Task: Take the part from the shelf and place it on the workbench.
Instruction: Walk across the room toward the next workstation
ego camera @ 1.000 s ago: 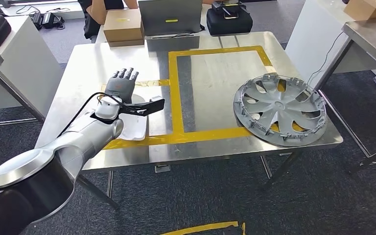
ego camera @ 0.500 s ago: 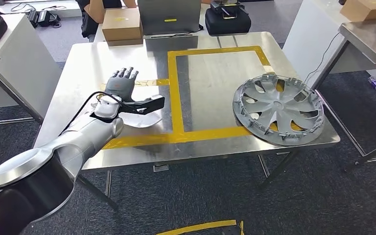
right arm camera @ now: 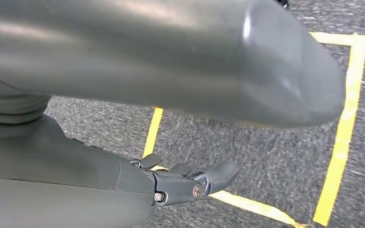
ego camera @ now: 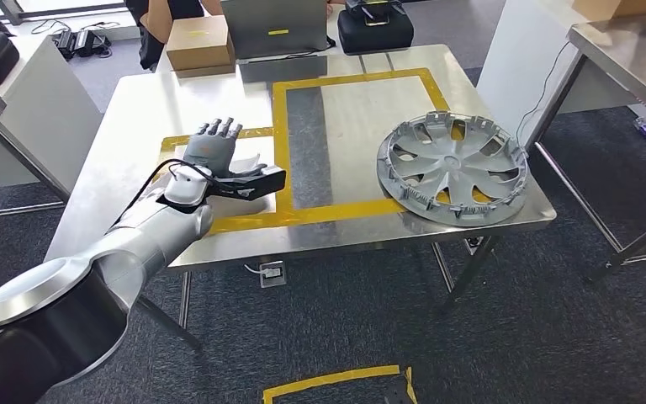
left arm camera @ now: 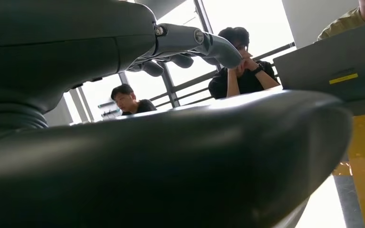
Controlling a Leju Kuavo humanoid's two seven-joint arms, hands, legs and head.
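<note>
From the head view, you are looking at the left hand (ego camera: 213, 150) hovering flat over the steel workbench (ego camera: 135, 118), fingers spread and grasping nothing. The white part (ego camera: 248, 171) is lying on the workbench beneath it, at the yellow tape (ego camera: 279, 126), mostly hidden by the hand and wrist. A silver hubcap (ego camera: 452, 167) is sitting well apart near the front right corner (partly overhanging the edge).

From the left wrist view, you are seeing extended fingers (left arm camera: 209, 40) and seated people (left arm camera: 240, 61) beyond.

From the right wrist view, the right hand (right arm camera: 185, 183) is hanging over grey carpet (right arm camera: 266, 156), fingers slightly curled, gripping nothing.
</note>
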